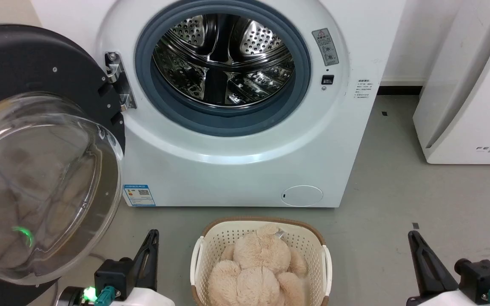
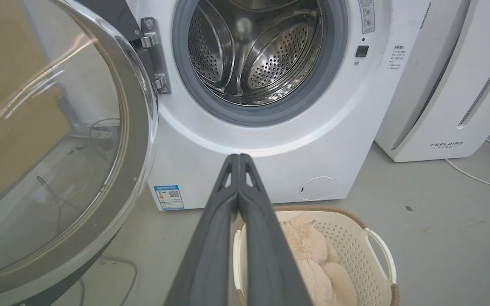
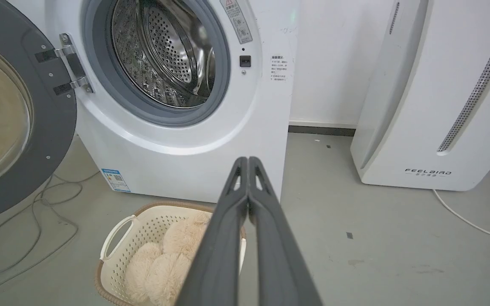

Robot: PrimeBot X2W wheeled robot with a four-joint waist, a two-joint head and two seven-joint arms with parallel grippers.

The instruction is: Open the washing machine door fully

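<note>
The white washing machine (image 1: 245, 170) (image 2: 228, 140) (image 3: 177, 161) faces me, its steel drum and grey gasket exposed. The washing machine door (image 1: 36, 178) (image 2: 49, 140) (image 3: 11, 114) hangs swung out to the left on its hinge, dark-grey inner face and clear glass bowl toward me. At the lower left of the head view my left gripper (image 1: 153, 233) (image 2: 239, 156) is shut and empty, just right of the door's lower rim and apart from it. My right gripper (image 1: 411, 234) (image 3: 248, 159) is shut and empty at the lower right, far from the door.
A cream laundry basket (image 1: 204, 238) (image 2: 381, 246) (image 3: 113, 238) holding beige plush toys sits on the grey floor in front of the washer, between my grippers. A white FEELBIRD appliance (image 1: 470, 93) (image 3: 436, 106) stands at the right. Cables lie on the floor under the door and by the appliance.
</note>
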